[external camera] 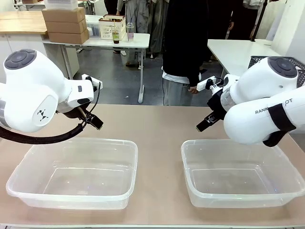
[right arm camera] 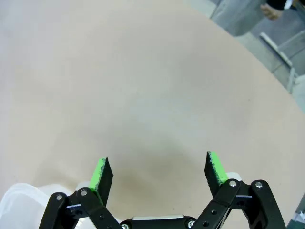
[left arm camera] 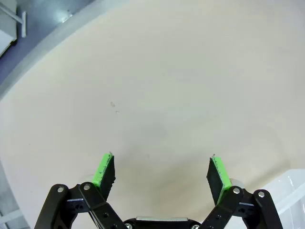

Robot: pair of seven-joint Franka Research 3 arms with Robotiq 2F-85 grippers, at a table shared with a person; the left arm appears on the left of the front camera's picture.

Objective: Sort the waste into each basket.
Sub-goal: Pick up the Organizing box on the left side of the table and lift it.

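Two see-through plastic baskets stand on the beige table: one at the front left (external camera: 28, 164), one at the front right (external camera: 190, 162). Nothing lies inside either. My left gripper (external camera: 94, 120) hangs just behind the left basket, open, with bare tabletop between its green pads (left arm camera: 106, 169). Behind the right basket hovers my right gripper (external camera: 205, 124), likewise open over bare table, its pads (right arm camera: 101, 172) wide apart. A corner of the left basket (left arm camera: 295, 191) shows in the left wrist view, and a corner of the right one (right arm camera: 19, 200) in the right wrist view. The waste is out of view.
A person in a black top (external camera: 183, 43) stands at the table's far edge, one hand (external camera: 193, 89) hanging by the side. Behind are white tables (external camera: 119, 40) with boxes, and a dark lattice basket (external camera: 259, 61) at the far right.
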